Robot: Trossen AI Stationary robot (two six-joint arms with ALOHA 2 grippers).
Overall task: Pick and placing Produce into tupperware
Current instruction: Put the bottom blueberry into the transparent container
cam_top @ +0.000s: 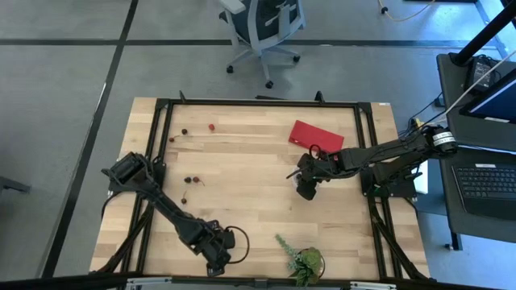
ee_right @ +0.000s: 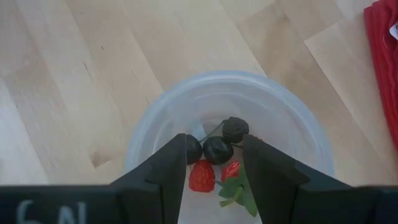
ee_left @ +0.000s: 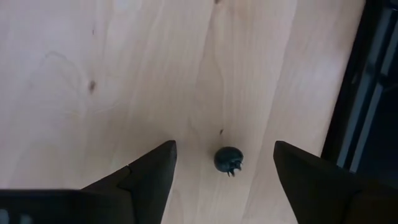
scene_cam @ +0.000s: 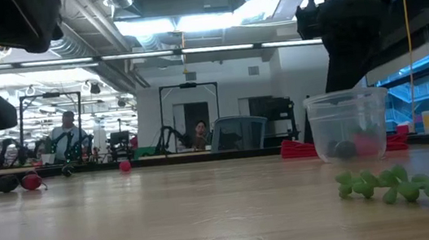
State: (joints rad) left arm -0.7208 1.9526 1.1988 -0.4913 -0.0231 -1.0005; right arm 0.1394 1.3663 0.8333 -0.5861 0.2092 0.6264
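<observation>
The table (cam_top: 242, 173) carries the tupperware (ee_right: 230, 134) right of centre, directly under the right gripper (cam_top: 306, 189); several fruits (ee_right: 217, 149) lie inside it. Just behind it, toward the far edge, lies a flat rectangular piece (cam_top: 316, 135). A leafy plant (cam_top: 302, 259) lies at the near edge, right of centre. The left gripper (cam_top: 216, 259) is at the near edge, left of the plant, with one small fruit (ee_left: 228, 160) on the wood between its spread fingers (touching neither). Loose fruits (cam_top: 189, 180) lie left of centre, with more (cam_top: 211, 126) near the far left corner.
</observation>
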